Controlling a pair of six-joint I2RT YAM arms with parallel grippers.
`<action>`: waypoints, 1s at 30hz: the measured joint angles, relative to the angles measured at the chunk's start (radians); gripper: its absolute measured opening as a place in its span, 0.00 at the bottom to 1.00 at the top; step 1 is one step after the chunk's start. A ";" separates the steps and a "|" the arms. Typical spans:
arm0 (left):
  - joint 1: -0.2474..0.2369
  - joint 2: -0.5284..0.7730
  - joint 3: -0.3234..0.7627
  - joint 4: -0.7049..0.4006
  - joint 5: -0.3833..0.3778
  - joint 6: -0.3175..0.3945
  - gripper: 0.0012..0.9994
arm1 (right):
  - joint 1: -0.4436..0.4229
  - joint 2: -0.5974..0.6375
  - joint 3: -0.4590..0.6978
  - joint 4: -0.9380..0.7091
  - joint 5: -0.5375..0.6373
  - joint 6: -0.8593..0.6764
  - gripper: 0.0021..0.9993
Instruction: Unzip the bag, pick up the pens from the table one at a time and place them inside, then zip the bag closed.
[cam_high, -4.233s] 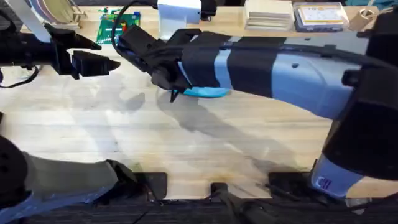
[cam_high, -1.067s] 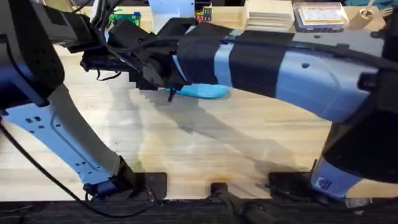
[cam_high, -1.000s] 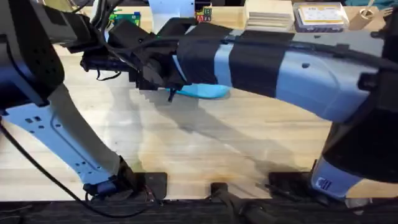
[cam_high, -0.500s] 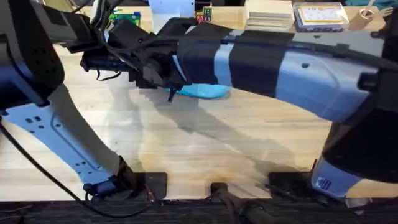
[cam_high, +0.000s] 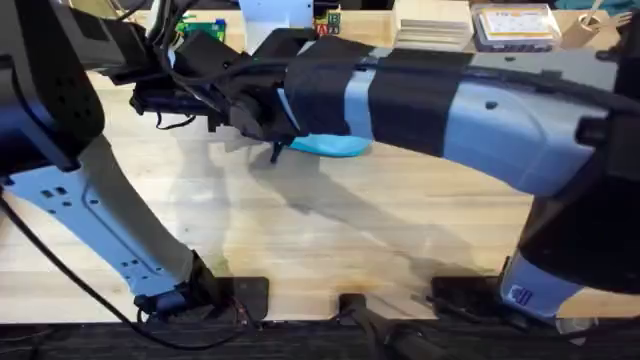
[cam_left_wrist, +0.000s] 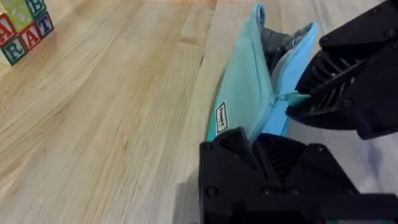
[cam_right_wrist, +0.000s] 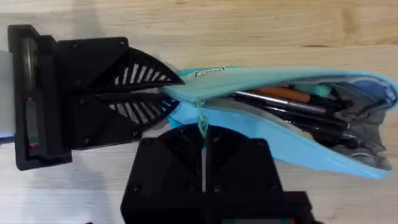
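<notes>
The bench (cam_high: 330, 230) lies bare across the middle and lower part of the overhead frame, with plenty of open wood there; clutter sits along its far edge at the top, a green board (cam_high: 200, 30) and boxes (cam_high: 515, 25) among it. The right arm (cam_high: 450, 110) stretches large across the upper frame from lower right toward upper centre, hiding much of the bench behind it. The left arm (cam_high: 70, 170) rises from lower left and bends toward the same spot.

The bag (cam_high: 330, 147) lies on the bench at upper centre, half covered by the right arm. In the right wrist view the bag (cam_right_wrist: 292, 118) gapes open along most of its length, with pens (cam_right_wrist: 292, 106) inside, black ones and an orange one; its far end runs off the frame's right edge. The right gripper (cam_right_wrist: 203, 149) has its fingers pressed together on the zipper pull (cam_right_wrist: 201, 124). The left gripper (cam_right_wrist: 134, 99) has its fingers clamped on the bag's near end, just beside the pull. In the left wrist view, lettered blocks (cam_left_wrist: 22, 28) sit at upper left, well apart from the bag (cam_left_wrist: 245, 99).
</notes>
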 joint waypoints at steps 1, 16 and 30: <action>0.000 0.000 0.000 0.000 0.000 0.000 0.04 | 0.000 0.000 0.000 0.000 0.000 0.000 0.03; 0.000 0.000 0.000 0.000 0.000 0.000 0.04 | -0.006 0.000 0.001 -0.053 0.004 -0.056 0.03; -0.004 0.000 0.000 0.000 0.001 0.000 0.04 | -0.073 -0.024 0.009 -0.153 -0.004 -0.112 0.03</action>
